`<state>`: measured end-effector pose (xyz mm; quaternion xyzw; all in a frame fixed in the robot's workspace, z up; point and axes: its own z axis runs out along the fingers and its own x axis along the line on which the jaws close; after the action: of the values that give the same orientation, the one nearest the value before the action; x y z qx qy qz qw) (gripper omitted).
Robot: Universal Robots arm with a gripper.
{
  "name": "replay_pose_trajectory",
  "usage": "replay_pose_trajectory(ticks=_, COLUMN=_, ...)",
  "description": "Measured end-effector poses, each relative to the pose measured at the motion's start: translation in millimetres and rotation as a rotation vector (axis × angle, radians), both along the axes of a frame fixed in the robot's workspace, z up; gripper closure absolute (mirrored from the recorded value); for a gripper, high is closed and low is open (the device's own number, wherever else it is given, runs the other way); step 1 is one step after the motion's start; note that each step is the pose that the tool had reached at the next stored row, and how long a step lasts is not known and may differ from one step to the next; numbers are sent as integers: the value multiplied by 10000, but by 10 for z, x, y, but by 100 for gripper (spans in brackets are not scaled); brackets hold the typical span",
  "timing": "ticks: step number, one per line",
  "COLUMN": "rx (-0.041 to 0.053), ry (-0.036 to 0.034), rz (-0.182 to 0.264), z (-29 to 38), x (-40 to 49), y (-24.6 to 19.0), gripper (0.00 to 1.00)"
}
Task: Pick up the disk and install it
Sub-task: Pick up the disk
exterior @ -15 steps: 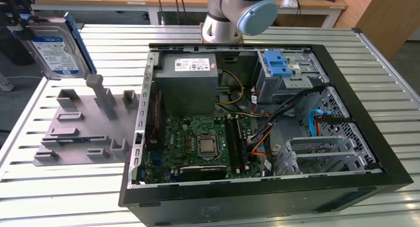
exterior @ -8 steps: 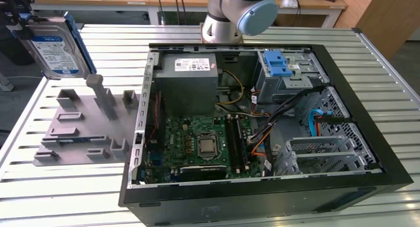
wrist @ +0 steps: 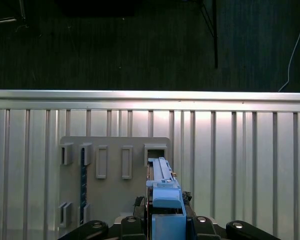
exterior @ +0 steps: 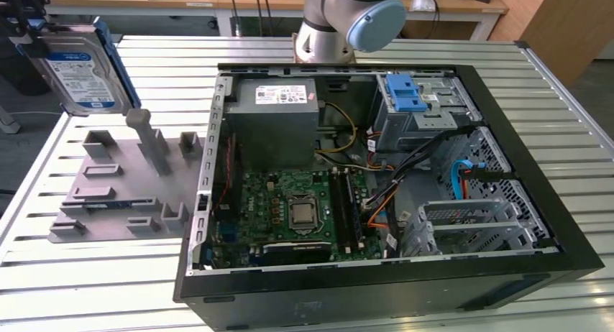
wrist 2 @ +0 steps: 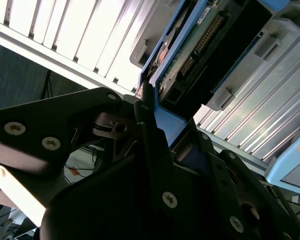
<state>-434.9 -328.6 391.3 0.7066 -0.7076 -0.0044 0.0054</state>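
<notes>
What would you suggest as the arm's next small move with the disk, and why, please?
Probably a sideways carry toward the exterior view's right, over the open computer case. The gripper has its jaws closed on the disk, which hangs upright and clear of the grey fixture. Lifting looks finished, and the case is where the drive bays are.

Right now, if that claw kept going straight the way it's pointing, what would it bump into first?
Probably the grey slotted rack. The claw, shut on the disk, points down at that rack, so the disk's far end would likely touch first, near an empty slot. Height is hard to judge.
</notes>
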Motion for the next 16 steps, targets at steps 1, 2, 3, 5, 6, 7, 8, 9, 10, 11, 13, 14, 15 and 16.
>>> replay_pose_trajectory(ticks=1, rx=-1, ry=0, rz=0, z=1, x=0, y=0, gripper=64)
replay_pose_trajectory(ticks=2, rx=0, ry=0, rz=0, z=1, x=0, y=0, gripper=64)
replay_pose_trajectory(ticks=3, rx=0, ry=0, rz=0, z=2, x=0, y=0, gripper=64)
replay_pose_trajectory(ticks=5, rx=0, ry=1, rz=0, z=4, x=0, y=0, gripper=64)
replay_pose_trajectory(ticks=6, rx=-1, ry=2, rz=1, z=7, x=0, y=0, gripper=64)
replay_pose_trajectory(ticks=7, rx=-1, ry=3, rz=0, z=10, x=0, y=0, gripper=64)
replay_pose_trajectory(ticks=8, rx=-1, ry=1, rz=0, z=22, x=0, y=0, gripper=64)
replay_pose_trajectory(ticks=9, rx=-1, ry=2, rz=1, z=32, x=0, y=0, gripper=64)
replay_pose_trajectory(ticks=10, rx=-1, ry=3, rz=1, z=44, x=0, y=0, gripper=64)
replay_pose_trajectory(ticks=11, rx=-1, ry=1, rz=0, z=57, x=-1, y=1, gripper=64)
replay_pose_trajectory(ticks=13, rx=0, ry=0, rz=0, z=88, x=-1, y=1, gripper=64)
replay_pose_trajectory(ticks=14, rx=0, ry=1, rz=0, z=99, x=-1, y=1, gripper=64)
replay_pose_trajectory(ticks=15, rx=0, ry=0, rz=0, z=108, x=-1, y=1, gripper=64)
replay_pose_trajectory(ticks=16, rx=0, ry=0, rz=0, z=118, x=-1, y=1, gripper=64)
